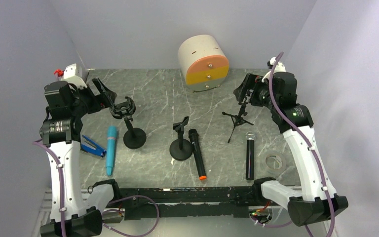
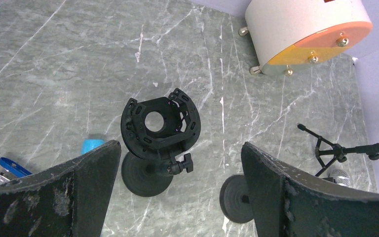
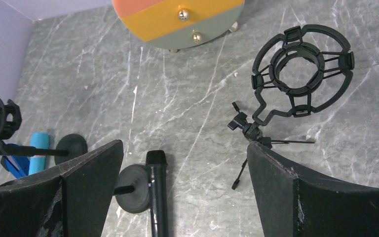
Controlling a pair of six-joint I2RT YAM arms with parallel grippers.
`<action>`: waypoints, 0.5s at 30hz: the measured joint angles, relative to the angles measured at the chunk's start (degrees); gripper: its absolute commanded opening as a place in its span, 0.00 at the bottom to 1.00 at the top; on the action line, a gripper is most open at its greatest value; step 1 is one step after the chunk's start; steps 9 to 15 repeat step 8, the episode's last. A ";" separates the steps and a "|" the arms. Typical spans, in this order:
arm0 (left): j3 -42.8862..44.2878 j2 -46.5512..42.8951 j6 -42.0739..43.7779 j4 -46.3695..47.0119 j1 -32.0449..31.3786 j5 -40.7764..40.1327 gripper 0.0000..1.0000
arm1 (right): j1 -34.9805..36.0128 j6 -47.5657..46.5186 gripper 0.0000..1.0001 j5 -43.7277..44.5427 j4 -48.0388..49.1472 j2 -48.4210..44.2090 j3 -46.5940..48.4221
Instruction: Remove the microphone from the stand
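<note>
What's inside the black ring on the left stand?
Nothing. The ring is empty, and the grey table shows through its hole. The stand's base sits below, and the ring covers part of it.

We saw white links and black joint housings on the left arm (image 1: 61,163) and the right arm (image 1: 303,153). Purple cables (image 1: 59,173) ran along each to black bases (image 1: 316,207) at the near edge of the bench (image 1: 163,98). The black jaws were scuffed grey.
</note>
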 measured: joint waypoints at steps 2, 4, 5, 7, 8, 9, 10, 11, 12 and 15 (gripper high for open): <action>0.00 -0.46 -0.37 -0.07 0.00 0.09 0.95 | 0.00 0.26 0.99 -0.04 0.00 -1.14 0.02; 0.00 -0.76 -0.61 -0.17 0.00 0.09 0.95 | 0.00 0.46 0.99 -0.04 0.00 -1.86 0.20; 0.00 -0.90 -0.76 -0.24 0.00 0.07 0.95 | 0.00 0.42 0.99 -0.07 0.02 -2.12 0.22; 0.00 -1.07 -1.11 -0.26 0.00 0.09 0.95 | 0.00 0.11 0.99 -0.15 0.02 -2.40 0.22; 0.00 -1.14 -1.20 -0.26 0.00 0.09 0.95 | 0.00 -0.09 0.99 -0.20 0.02 -2.43 0.22; 0.00 -1.14 -1.20 -0.26 0.00 0.09 0.95 | 0.00 -0.09 0.99 -0.20 0.02 -2.43 0.22; 0.00 -1.14 -1.20 -0.26 0.00 0.09 0.95 | 0.00 -0.09 0.99 -0.20 0.02 -2.43 0.22; 0.00 -1.14 -1.20 -0.26 0.00 0.09 0.95 | 0.00 -0.09 0.99 -0.20 0.02 -2.43 0.22; 0.00 -1.14 -1.20 -0.26 0.00 0.09 0.95 | 0.00 -0.09 0.99 -0.20 0.02 -2.43 0.22; 0.00 -1.14 -1.20 -0.26 0.00 0.09 0.95 | 0.00 -0.09 0.99 -0.20 0.02 -2.43 0.22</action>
